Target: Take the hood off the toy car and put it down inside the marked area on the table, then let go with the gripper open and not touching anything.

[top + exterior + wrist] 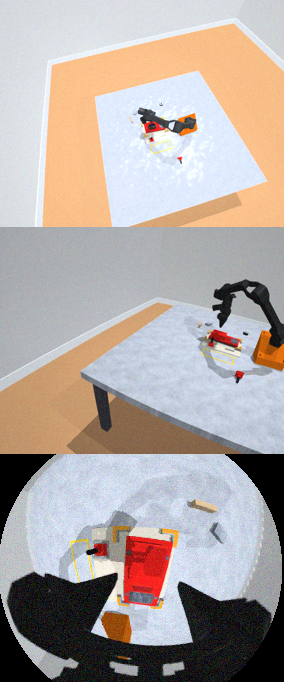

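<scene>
The red toy car [148, 129] [226, 340] [137, 574] lies on a pale base [221, 347] [104, 571] between orange corner brackets. Its grey window [141, 598] is at the end toward the arm's base. A raised red block stands at the other end; I cannot clearly tell the hood's edges. My gripper [152, 126] [221, 326] [148, 580] is open and empty, pointing down above the car, with a gap below the fingertips in the exterior view. The marked area, a yellow outline [151, 149] [219, 352] [75, 561], lies beside the pale base.
A red part with a black stick [151, 140] [211, 344] [101, 549] stands on the pale base. A similar part [179, 158] [239, 374], a black wheel [161, 104] [245, 333], a tan block [131, 119] [199, 324] [203, 506] and a grey piece [208, 323] [218, 532] lie around.
</scene>
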Action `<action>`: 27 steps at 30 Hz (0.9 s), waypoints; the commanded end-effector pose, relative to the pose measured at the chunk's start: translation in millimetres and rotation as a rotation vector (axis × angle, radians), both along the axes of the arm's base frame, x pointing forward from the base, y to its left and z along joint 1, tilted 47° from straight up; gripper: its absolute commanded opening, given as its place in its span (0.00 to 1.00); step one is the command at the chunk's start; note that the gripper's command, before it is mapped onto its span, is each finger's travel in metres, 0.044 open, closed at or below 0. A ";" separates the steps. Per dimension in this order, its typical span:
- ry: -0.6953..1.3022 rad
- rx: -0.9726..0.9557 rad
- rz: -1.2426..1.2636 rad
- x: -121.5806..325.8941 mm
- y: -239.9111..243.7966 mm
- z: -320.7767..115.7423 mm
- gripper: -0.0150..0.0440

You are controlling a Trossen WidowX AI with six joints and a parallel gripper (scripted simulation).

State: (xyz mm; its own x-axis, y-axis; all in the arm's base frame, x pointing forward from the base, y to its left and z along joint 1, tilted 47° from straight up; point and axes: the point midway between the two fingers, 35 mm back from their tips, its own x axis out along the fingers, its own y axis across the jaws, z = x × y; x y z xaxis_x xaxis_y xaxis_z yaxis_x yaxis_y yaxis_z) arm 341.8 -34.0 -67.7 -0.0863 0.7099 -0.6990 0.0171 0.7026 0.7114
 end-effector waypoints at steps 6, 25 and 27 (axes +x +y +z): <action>0.002 0.012 -0.001 -1.4 4.3 -2.4 1.00; 0.002 0.012 -0.001 -2.2 17.1 -14.4 1.00; 0.002 0.012 -0.001 -2.3 18.5 -15.7 1.00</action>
State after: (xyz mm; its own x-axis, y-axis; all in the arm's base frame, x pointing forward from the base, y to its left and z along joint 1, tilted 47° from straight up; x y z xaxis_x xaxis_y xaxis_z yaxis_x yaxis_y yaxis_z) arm 340.6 -18.9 -81.2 -0.0851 0.7158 -0.6931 0.0114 0.6962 0.7177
